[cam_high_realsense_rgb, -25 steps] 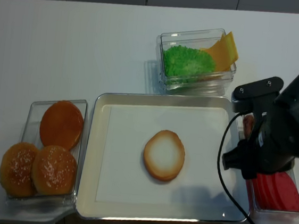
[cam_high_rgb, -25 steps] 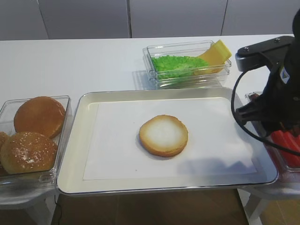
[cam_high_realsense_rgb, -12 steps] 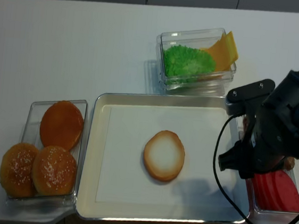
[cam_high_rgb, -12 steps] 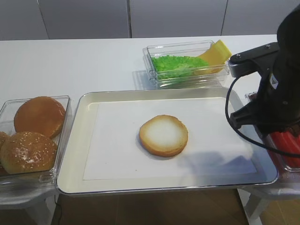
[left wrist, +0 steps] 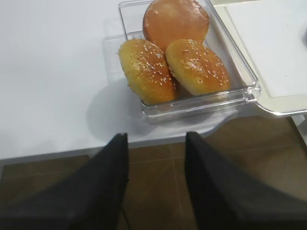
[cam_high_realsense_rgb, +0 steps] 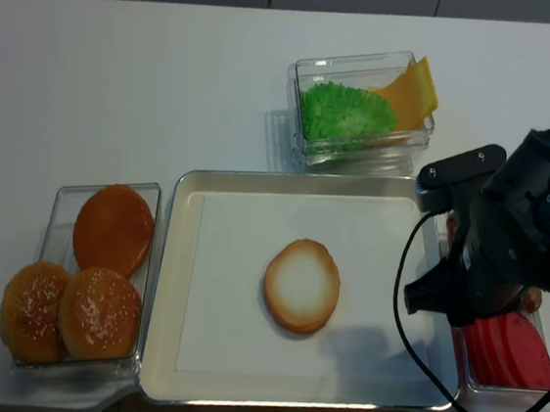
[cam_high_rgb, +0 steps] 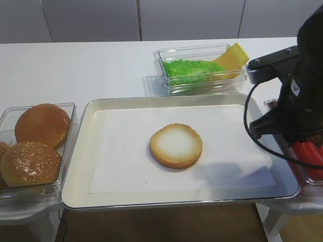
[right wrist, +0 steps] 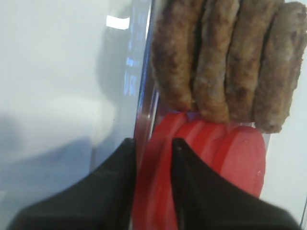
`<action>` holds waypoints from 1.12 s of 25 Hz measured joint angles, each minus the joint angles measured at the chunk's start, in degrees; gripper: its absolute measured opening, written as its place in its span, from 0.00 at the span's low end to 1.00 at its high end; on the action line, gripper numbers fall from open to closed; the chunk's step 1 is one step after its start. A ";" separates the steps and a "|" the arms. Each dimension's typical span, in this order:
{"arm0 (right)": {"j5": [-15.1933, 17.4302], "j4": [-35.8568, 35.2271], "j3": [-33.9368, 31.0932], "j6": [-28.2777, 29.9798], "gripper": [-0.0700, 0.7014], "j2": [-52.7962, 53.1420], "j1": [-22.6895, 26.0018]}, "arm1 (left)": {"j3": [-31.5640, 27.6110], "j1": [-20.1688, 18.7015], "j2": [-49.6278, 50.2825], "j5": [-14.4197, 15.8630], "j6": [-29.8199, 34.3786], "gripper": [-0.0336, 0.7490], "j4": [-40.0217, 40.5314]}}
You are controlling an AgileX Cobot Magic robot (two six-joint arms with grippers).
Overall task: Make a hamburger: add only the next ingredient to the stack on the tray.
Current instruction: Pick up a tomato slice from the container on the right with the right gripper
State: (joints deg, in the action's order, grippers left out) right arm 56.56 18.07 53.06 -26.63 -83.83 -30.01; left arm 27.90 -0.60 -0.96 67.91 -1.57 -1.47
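The bun bottom half (cam_high_rgb: 176,145) (cam_high_realsense_rgb: 302,285) lies pale face up in the middle of the paper-lined silver tray (cam_high_rgb: 81,151) (cam_high_realsense_rgb: 170,284). In the right wrist view, red tomato slices (right wrist: 240,158) stand on edge in a clear box beside brown patties (right wrist: 225,52). My right gripper (right wrist: 153,143) reaches into that box, and its black fingers (right wrist: 184,177) press both sides of the outermost tomato slice (right wrist: 154,172), close to the box wall. From above, the right arm (cam_high_rgb: 298,101) hides its own jaws. My left gripper (left wrist: 156,139) hangs open and empty over the floor, off the table's edge.
A clear box of bun halves (cam_high_rgb: 35,146) (left wrist: 172,57) sits left of the tray. Behind the tray is a clear box of green lettuce (cam_high_rgb: 194,68) and yellow cheese (cam_high_rgb: 232,58). The tomato and patty box (cam_high_realsense_rgb: 511,351) stands right of the tray, under the right arm.
The right arm has shifted slightly left and lower over the tomato box, and its fingers have closed in on a slice. The bun half and the left arm have not moved.
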 joint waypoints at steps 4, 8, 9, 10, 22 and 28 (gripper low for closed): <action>0.22 0.00 0.14 0.00 0.30 -0.30 0.00 | 0.00 0.00 0.00 0.00 0.00 0.42 0.00; 0.47 0.00 0.34 0.00 0.28 -0.44 0.00 | 0.00 0.00 0.00 0.00 0.00 0.42 0.00; 0.58 0.00 0.43 0.00 0.25 -0.44 0.00 | 0.00 0.00 0.00 0.00 0.00 0.42 0.00; 0.58 -0.15 0.43 0.00 0.22 -0.44 0.00 | 0.00 0.00 0.00 0.00 0.00 0.42 0.00; 0.90 -0.15 0.49 -0.14 0.17 -0.49 0.00 | 0.00 0.00 0.00 0.00 0.00 0.42 0.00; 0.90 -0.48 0.49 -1.26 0.17 2.29 0.00 | 0.00 0.00 0.00 0.00 0.00 0.42 0.00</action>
State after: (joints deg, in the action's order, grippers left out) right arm 57.46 17.59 53.54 -27.89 -81.54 -30.01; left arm 27.90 -0.60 -0.96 67.91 -1.57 -1.47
